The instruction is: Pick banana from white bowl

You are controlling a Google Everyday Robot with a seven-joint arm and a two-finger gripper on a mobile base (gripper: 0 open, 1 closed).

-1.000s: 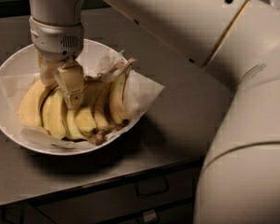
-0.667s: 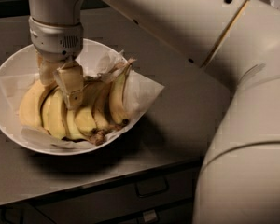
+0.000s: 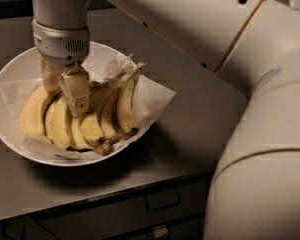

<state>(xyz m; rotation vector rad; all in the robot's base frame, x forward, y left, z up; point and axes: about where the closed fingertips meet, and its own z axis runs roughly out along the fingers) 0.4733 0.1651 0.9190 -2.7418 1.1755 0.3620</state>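
Note:
The white bowl (image 3: 5,84) sits on the grey counter at the left, lined with crumpled white paper and holding a bunch of several bananas. My gripper (image 3: 64,86) reaches down into the bowl from above and sits on the left-middle part of the bunch. A long pale yellow banana (image 3: 57,121) lies right under it, its upper end hidden by the gripper. The other bananas lie side by side to its left and right, stems pointing up to the right.
The grey counter (image 3: 190,114) has its front edge close to the bowl, with drawers (image 3: 160,201) below. My large white arm (image 3: 260,134) fills the right side and top of the view.

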